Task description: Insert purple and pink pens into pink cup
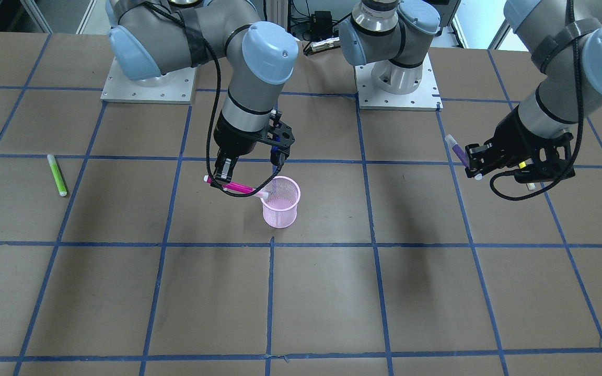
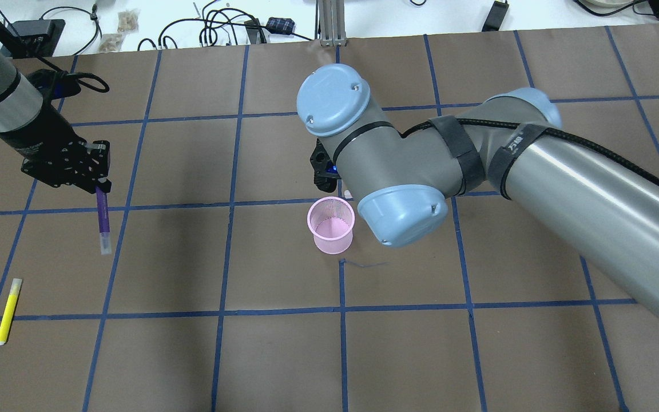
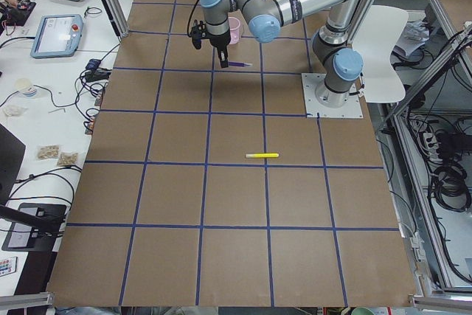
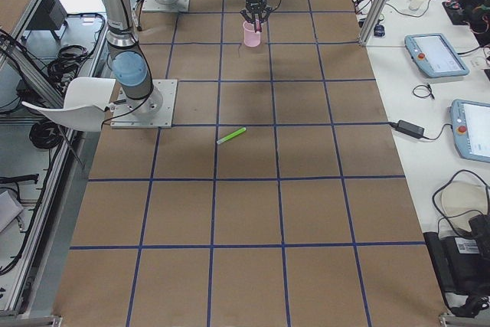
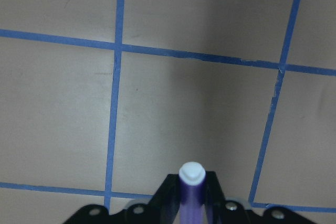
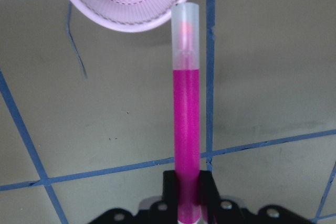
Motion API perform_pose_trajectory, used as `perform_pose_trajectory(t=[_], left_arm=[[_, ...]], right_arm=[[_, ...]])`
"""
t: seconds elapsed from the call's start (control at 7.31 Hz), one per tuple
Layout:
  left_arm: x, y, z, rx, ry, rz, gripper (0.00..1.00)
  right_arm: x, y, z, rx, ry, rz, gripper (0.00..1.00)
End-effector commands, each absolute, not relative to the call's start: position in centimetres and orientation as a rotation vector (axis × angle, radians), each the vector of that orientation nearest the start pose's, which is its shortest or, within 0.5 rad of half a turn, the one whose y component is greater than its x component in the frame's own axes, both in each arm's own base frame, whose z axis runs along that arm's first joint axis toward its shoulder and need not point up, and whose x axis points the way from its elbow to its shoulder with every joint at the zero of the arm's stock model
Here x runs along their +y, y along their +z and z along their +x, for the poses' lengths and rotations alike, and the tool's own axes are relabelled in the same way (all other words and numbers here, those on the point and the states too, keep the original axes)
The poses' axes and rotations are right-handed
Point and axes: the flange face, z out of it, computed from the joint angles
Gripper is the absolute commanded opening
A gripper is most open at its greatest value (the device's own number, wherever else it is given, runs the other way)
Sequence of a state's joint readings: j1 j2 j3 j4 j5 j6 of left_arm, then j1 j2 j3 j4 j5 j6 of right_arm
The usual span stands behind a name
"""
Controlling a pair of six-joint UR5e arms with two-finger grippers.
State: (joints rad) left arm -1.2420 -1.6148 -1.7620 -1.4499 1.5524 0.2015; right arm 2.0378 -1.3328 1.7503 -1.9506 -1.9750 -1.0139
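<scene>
One mesh pink cup (image 1: 280,211), cylindrical pink pen (image 1: 238,186)

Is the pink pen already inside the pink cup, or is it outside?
Outside. The right gripper holds the pink pen almost level, its capped tip just at the cup's rim.

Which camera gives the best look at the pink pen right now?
The right wrist view: the pink pen fills the frame from the right gripper to its clear cap near the rim of the pink cup. Front-facing shows it smaller, sideways; overhead, the arm hides nearly all of it; side views show it tiny.
</scene>
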Motion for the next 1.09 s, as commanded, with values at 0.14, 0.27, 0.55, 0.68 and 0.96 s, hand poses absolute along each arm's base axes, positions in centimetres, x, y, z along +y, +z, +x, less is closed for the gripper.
perform_pose_trajectory(t=[0.14,0.27,0.55,0.68,0.96], left_arm=[[-50.6,38.5,3.0,3.177,0.165,-0.202,0.0],[-50.6,38.4,3.0,3.177,0.167,-0.202,0.0],[-50.7,38.6,3.0,3.176,0.15,-0.202,0.0],[-50.8,38.5,3.0,3.177,0.153,-0.199,0.0],[-50.8,38.7,3.0,3.176,0.139,-0.177,0.0]], right_arm=[[-43.4,30.3,37.0,2.555,0.322,-2.499,0.0],[-43.7,31.2,37.4,2.543,0.347,-2.504,0.0],[-44.1,30.7,39.4,2.514,0.435,-2.545,0.0],[-44.6,30.4,39.8,2.519,0.465,-2.541,0.0],[-44.9,29.3,39.8,2.525,0.51,-2.552,0.0]])
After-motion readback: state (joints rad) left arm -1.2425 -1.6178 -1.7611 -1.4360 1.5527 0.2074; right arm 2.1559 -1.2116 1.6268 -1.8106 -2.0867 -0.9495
